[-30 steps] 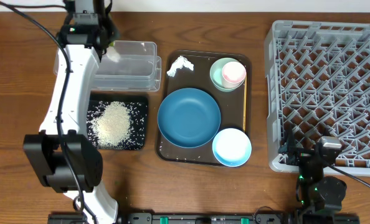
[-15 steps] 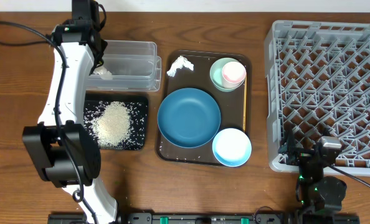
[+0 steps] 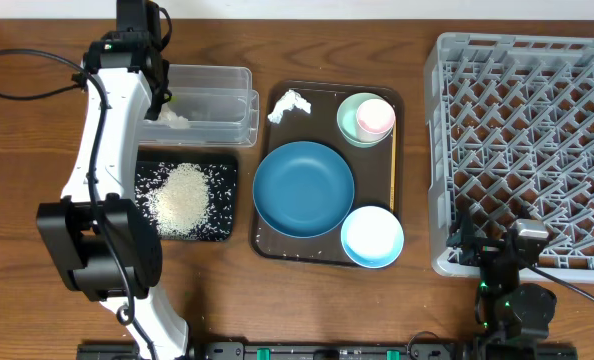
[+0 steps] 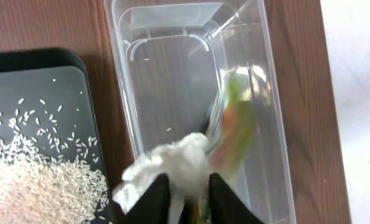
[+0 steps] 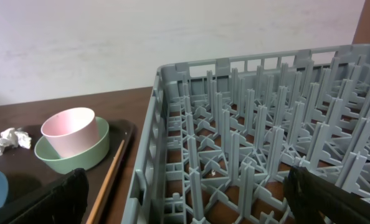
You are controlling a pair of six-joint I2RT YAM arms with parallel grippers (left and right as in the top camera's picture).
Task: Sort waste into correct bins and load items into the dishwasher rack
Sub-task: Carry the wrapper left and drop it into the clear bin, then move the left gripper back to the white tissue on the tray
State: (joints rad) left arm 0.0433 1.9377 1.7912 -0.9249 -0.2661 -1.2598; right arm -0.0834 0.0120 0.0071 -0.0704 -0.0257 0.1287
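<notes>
My left gripper (image 4: 186, 198) is opening to release a crumpled white tissue (image 4: 175, 165) with a blurred yellow-green scrap (image 4: 235, 124), low inside the clear tub (image 4: 272, 93). From overhead the left gripper (image 3: 165, 105) is over the tub's (image 3: 212, 75) left end. Rice (image 3: 182, 195) lies heaped on the black tray (image 3: 227, 165). A second tissue (image 3: 289, 103), the dark blue plate (image 3: 303, 188), light blue bowl (image 3: 372, 237), mint bowl (image 3: 349, 122) holding the pink cup (image 3: 375, 116), and the stick (image 3: 393, 170) sit on the brown tray (image 3: 322, 92). My right gripper (image 5: 185, 199) is open and empty at the rack's (image 3: 527, 110) front edge.
The right wrist view shows the rack's upright pegs (image 5: 247, 124) straight ahead, with the pink cup (image 5: 70, 130) in the mint bowl (image 5: 79, 160) and the stick (image 5: 112, 171) to the left. The left arm spans the table's left side.
My left gripper moved down into the tub with the tissue. It has barely moved in the last half second. The right arm has not moved.
</notes>
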